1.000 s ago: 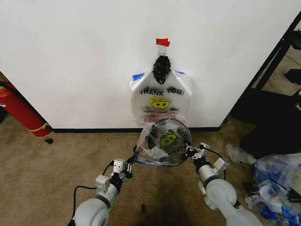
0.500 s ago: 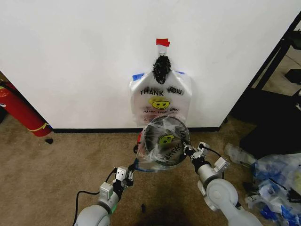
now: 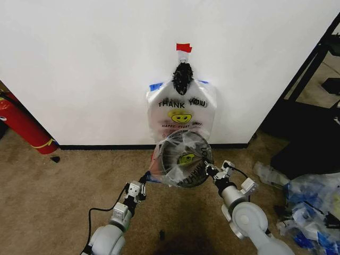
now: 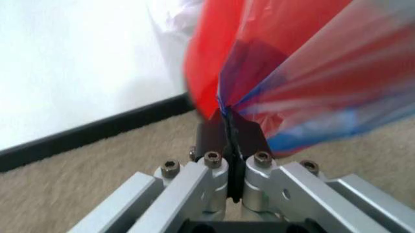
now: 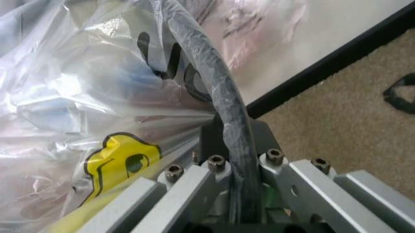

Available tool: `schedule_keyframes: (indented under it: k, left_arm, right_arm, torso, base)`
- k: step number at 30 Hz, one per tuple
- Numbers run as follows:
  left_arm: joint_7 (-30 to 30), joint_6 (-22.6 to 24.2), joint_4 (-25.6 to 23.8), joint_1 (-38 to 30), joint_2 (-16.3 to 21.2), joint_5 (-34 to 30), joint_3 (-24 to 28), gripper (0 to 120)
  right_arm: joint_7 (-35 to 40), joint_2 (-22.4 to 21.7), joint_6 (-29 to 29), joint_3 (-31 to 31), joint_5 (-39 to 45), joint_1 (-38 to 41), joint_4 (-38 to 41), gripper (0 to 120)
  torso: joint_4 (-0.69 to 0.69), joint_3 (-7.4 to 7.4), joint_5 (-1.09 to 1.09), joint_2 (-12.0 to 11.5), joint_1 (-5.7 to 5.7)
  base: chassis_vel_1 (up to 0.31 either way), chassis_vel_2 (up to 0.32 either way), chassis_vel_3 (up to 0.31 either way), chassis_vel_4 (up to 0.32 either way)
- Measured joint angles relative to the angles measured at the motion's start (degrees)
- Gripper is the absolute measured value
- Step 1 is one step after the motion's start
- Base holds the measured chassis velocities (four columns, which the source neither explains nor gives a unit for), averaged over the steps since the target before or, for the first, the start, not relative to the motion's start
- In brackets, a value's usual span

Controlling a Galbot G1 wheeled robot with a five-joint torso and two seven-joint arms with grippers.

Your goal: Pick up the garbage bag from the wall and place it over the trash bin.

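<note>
The garbage bag, translucent with a yellow smiley and black print, is stretched over the round mouth of the black mesh trash bin, which stands on the carpet against the white wall. My left gripper is at the bin's left side, shut on the bag's blue-tinted edge; something red shows just beyond it. At the bin's right side my right gripper is shut on the bag, and the bin's black rim runs over its fingers.
A flat bundle of same-print bags hangs on the wall under a black knot, right behind the bin. A red fire extinguisher leans at left. A heap of clear and blue plastic and a black rack are at right.
The left gripper dropped back toward me, then came forward to the bin's left side with the bag edge. The bag now lies tighter over the bin's mouth. The right gripper shifted slightly left.
</note>
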Motion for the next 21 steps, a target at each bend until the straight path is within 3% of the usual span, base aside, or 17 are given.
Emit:
schedule_keyframes:
  k: [4,11,18,21]
  left_arm:
    - [2.9,-2.8,0.5,0.3,0.5,-1.1,0.0,3]
    - [9.4,-6.5,-2.1,5.4,3.3,-2.1,-3.3,33]
    - [10.3,-7.1,-5.3,9.9,5.7,0.2,-7.5,52]
    - [10.0,-8.1,-7.4,10.7,6.5,-1.4,-9.1,66]
  right_arm:
    - [-0.8,0.5,0.0,-0.4,0.0,0.3,-0.9,0]
    - [-2.8,5.0,2.7,-0.9,-0.1,4.5,-8.8,0]
    - [-4.1,7.9,4.0,-1.4,-1.0,6.5,-12.9,0]
    - [-4.5,8.2,4.8,-1.6,-2.6,6.4,-13.5,0]
  torso:
    - [0.00,0.00,0.00,0.0,0.00]
    - [0.00,0.00,0.00,0.0,0.00]
    - [0.03,0.00,0.01,0.0,0.00]
    - [-0.02,0.00,-0.01,0.0,0.00]
  base:
    - [0.000,0.000,0.000,0.000]
    - [0.000,0.000,0.000,0.000]
    - [0.000,0.000,0.000,0.000]
    - [0.000,0.000,0.000,0.000]
